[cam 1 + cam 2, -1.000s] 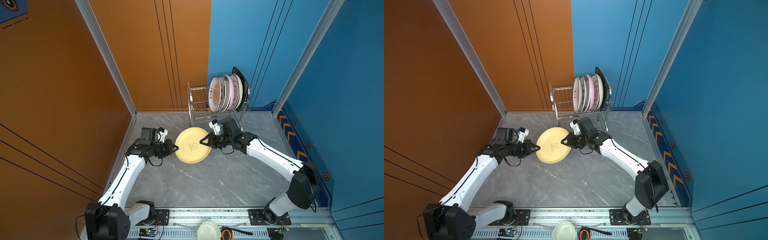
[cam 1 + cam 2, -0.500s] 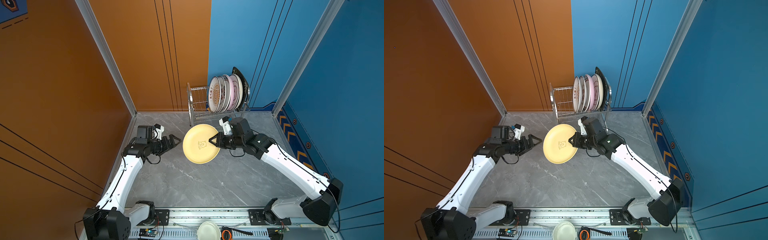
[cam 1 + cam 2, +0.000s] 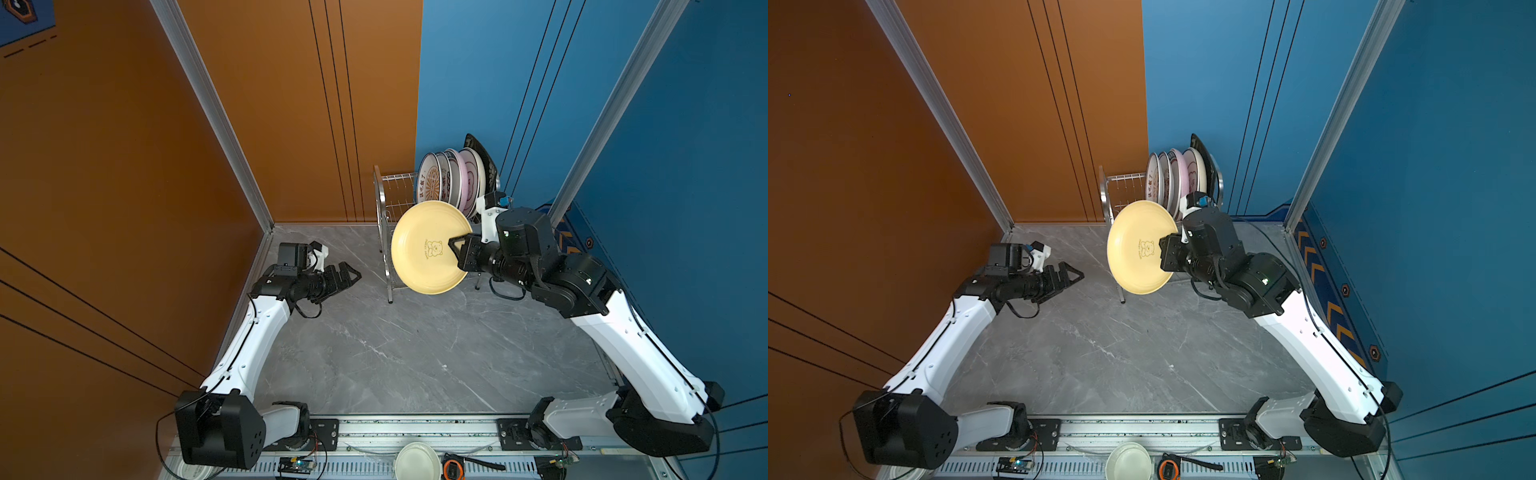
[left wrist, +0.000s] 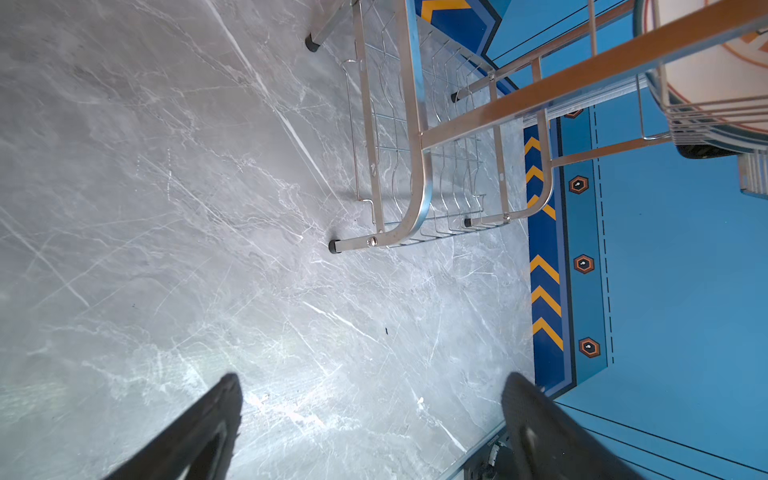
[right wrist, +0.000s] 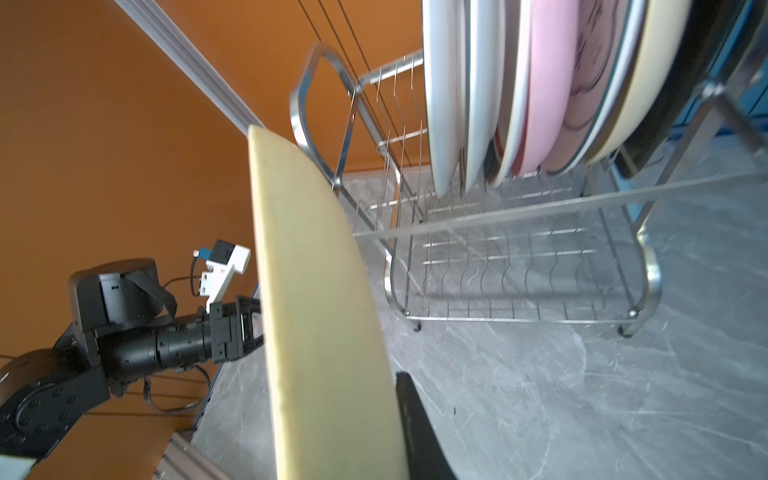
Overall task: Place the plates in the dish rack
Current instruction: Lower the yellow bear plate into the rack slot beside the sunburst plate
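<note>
My right gripper [image 3: 456, 246] is shut on the rim of a yellow plate [image 3: 424, 249] [image 3: 1138, 249] and holds it nearly on edge in the air, just in front of the dish rack [image 3: 384, 199] [image 3: 1111, 191]. In the right wrist view the yellow plate [image 5: 307, 270] hides one finger, and the other finger [image 5: 415, 424] lies against its face. Several plates [image 3: 453, 178] [image 5: 540, 83] stand upright at the right end of the rack's upper tier. My left gripper [image 3: 353, 274] [image 4: 370, 399] is open and empty, well above the floor to the left of the rack.
The rack's lower tier [image 4: 415, 124] [image 5: 519, 320] holds nothing. A small white bowl [image 3: 417, 461] and an orange-black tool [image 3: 453, 469] lie on the front rail. An orange wall stands to the left and a blue wall close behind and to the right of the rack.
My left gripper opened, let go of the yellow plate and stayed close to where it was. The right gripper carried the plate up and toward the rack, tipping it more upright.
</note>
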### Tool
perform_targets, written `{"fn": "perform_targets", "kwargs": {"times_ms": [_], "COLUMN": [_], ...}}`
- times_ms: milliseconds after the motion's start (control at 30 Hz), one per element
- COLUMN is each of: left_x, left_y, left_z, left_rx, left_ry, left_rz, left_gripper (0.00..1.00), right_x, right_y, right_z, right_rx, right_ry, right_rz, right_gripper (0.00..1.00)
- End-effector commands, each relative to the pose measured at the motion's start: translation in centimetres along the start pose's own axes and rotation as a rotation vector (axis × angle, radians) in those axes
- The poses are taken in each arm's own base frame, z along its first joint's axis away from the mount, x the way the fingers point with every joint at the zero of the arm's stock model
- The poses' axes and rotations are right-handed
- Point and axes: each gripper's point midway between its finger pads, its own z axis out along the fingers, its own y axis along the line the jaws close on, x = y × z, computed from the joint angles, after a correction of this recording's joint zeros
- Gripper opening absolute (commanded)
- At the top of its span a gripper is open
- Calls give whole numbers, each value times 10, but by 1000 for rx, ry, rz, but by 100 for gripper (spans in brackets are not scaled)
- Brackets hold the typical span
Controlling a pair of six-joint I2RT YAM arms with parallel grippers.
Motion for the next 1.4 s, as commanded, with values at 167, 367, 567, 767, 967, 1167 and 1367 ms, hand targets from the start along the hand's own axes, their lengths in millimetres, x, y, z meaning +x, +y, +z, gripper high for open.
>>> {"fn": "perform_targets", "kwargs": {"times_ms": [167,367,567,767,967,1167,1367], "left_x": [-2,2,5,8,11,11,11], "left_y": [4,6,9,13,16,17,18], "left_z": [6,9,13,16,19,19,18], "left_rx": [-15,-18,-22,-25,-26,-23,-14], "left_ry": [-13,-12,-11,-8,1,2,6], "left_rz": [47,51,50,39,34,32,33], "left_gripper": [98,98,98,98,98,98,98], "right_x": [-67,-100,-115,-120,-121,-110,-107], "right_y": [-3,11,15,12,11,9,6], "right_z": [7,30,64,91,113,141,152], "right_rx": [285,390,486,554,599,622,661], "right_ry": [-224,-329,-399,-437,-465,-450,-457], "right_rz": [-203,-278,-339,-372,-390,-412,-425], "right_gripper": [4,4,5,5,5,5,5]}}
